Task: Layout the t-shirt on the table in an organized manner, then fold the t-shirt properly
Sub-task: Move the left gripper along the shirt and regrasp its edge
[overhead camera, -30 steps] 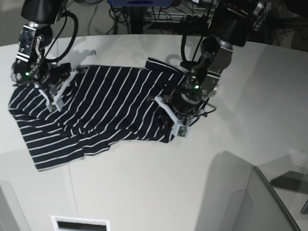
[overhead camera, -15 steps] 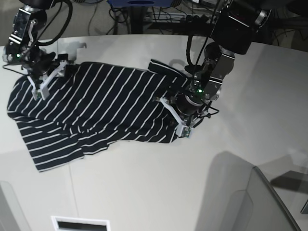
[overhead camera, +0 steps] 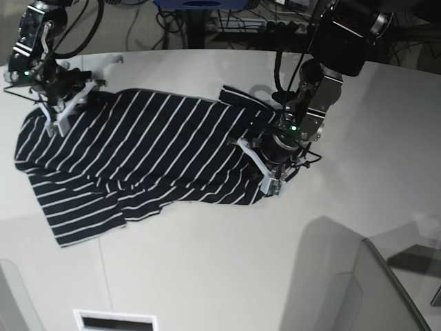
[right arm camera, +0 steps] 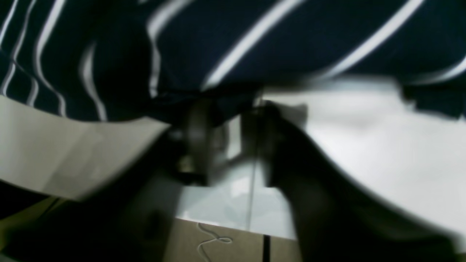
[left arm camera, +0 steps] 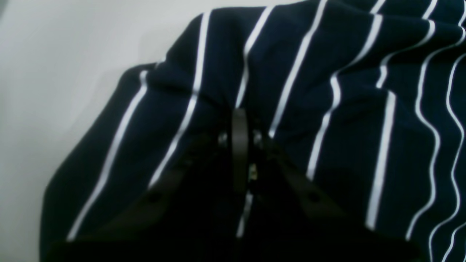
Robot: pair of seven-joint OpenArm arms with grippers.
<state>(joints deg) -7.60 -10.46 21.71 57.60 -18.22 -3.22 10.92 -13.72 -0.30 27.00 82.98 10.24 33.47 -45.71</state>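
The dark navy t-shirt (overhead camera: 151, 145) with thin white stripes lies spread but wrinkled on the off-white table (overhead camera: 207, 262). In the base view my left gripper (overhead camera: 269, 183) sits at the shirt's right edge. The left wrist view shows that gripper (left arm camera: 239, 123) shut, with a fold of t-shirt (left arm camera: 327, 54) pinched between its fingers. My right gripper (overhead camera: 55, 123) rests on the shirt's far left corner. The right wrist view is blurred: there the right gripper (right arm camera: 229, 109) meets the hem of the t-shirt (right arm camera: 255, 36) and is still partly open, closing, well above the table (right arm camera: 364, 127).
A clear plastic panel (overhead camera: 358, 276) stands at the table's lower right. A white slot (overhead camera: 114, 321) sits at the front edge. Cables and equipment (overhead camera: 207, 21) crowd the area behind the table. Bare tabletop (left arm camera: 54, 54) lies beside the pinched fold.
My right gripper has moved up and left to the shirt's far corner, opened, and is now closing. My left gripper has shifted slightly right with its fold. The shirt lies more stretched out.
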